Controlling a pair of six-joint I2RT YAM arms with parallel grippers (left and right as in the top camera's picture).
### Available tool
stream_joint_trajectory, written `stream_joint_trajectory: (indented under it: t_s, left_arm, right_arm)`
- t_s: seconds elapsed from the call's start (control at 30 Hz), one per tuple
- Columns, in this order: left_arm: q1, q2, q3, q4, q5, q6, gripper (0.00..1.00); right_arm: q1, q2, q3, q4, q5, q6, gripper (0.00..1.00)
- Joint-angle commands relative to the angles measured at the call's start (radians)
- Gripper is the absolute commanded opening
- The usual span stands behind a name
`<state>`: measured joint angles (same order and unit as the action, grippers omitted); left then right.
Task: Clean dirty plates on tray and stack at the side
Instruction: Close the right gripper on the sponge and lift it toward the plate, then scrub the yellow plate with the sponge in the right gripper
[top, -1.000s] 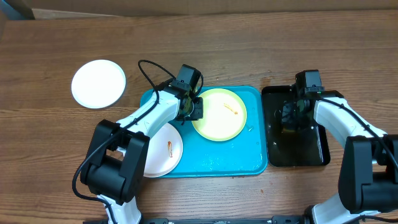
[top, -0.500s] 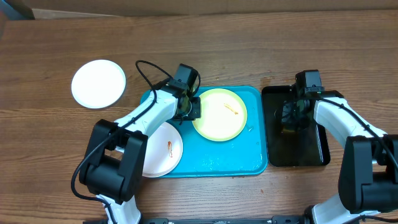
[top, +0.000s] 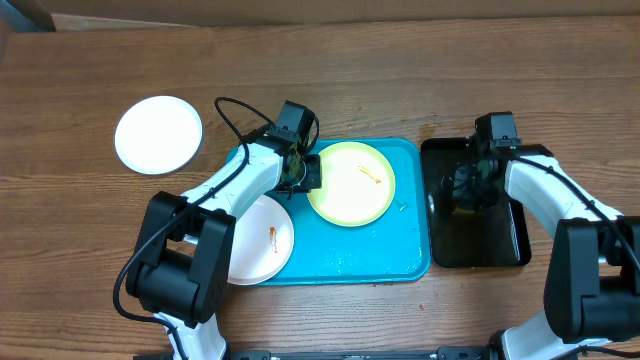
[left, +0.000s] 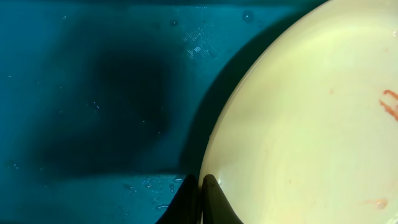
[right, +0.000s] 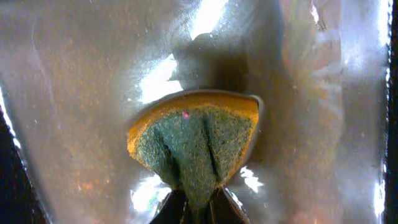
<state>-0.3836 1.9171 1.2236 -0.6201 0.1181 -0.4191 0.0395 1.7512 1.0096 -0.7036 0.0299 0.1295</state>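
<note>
A lime-green plate (top: 352, 183) with red-orange smears lies at the back of the turquoise tray (top: 370, 255). My left gripper (top: 305, 172) is shut on the plate's left rim; the left wrist view shows the fingers (left: 203, 194) pinching the edge of the plate (left: 311, 124) over the tray floor (left: 93, 93). A white smeared plate (top: 262, 240) lies at the tray's front left, overhanging the rim. Another white plate (top: 158, 134) sits on the table at the left. My right gripper (top: 468, 190) is shut on a sponge (right: 196, 146) over the black tray (top: 480, 250).
The narrow black tray (right: 74, 93) stands right of the turquoise tray and looks wet. The brown wooden table (top: 400, 70) extends behind both trays. A dark object (top: 25, 12) sits at the back left corner.
My left gripper has shifted slightly left and back, dragging the lime-green plate a little left. The right arm has hardly moved.
</note>
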Motion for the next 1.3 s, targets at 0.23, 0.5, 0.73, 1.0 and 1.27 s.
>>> stream_joint_trajectory:
  t_s: [0.23, 0.5, 0.73, 1.0, 1.27]
  left_arm:
    - [0.004, -0.008, 0.025, -0.002, 0.005, 0.004, 0.04]
    - [0.003, -0.008, 0.025, -0.003, 0.005, 0.005, 0.04]
    - [0.003, -0.008, 0.025, -0.003, 0.006, 0.023, 0.04]
    - [0.003, -0.008, 0.025, -0.003, 0.007, 0.022, 0.04]
    - [0.003, -0.008, 0.024, -0.008, 0.006, 0.022, 0.04]
  right_arm:
    - [-0.001, -0.040, 0.111, -0.130, -0.009, 0.000, 0.04]
    - [0.000, -0.040, 0.122, -0.160, -0.031, 0.001, 0.04]
    - [0.047, -0.094, 0.241, -0.298, 0.092, 0.129, 0.04]
    - [0.235, -0.115, 0.253, -0.253, 0.126, 0.071, 0.04]
    - [0.467, -0.102, 0.254, -0.055, 0.202, 0.022, 0.04]
